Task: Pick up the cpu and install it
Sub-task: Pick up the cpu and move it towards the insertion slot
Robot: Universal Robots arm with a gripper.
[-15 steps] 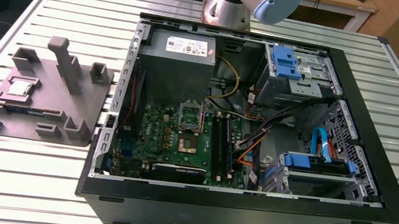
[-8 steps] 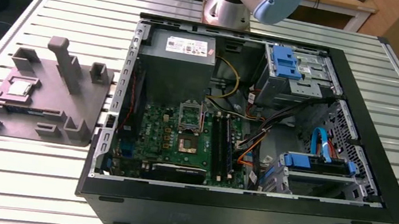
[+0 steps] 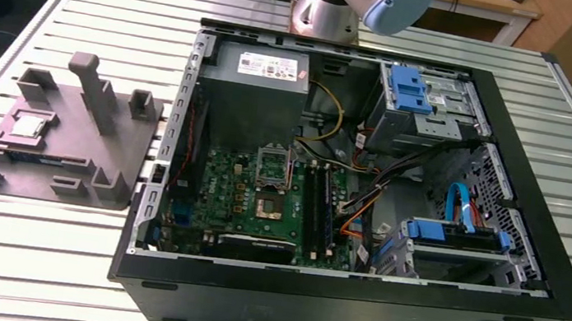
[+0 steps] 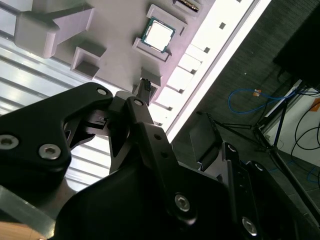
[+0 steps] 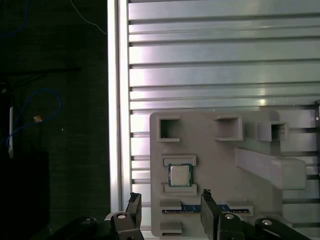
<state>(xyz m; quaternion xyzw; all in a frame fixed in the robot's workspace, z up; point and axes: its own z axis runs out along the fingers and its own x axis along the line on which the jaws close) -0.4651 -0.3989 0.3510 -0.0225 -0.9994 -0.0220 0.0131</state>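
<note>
Jaws are hanging open, empty, off to the side of the cpu [image 5: 179, 175] near the desk's [image 5: 200, 75] edge; misaligned, they risk clipping its tray [image 5: 210, 150].

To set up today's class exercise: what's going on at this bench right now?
A robot arm's gripper, open and empty, hangs near the grey fixture tray in the first wrist view. The cpu lies in its recess on that tray, not yet picked up. The open computer case sits beside the tray.

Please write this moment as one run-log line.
gripper: jaws open, empty | cpu: lying in grey fixture tray, not grasped | install: not yet done
</note>
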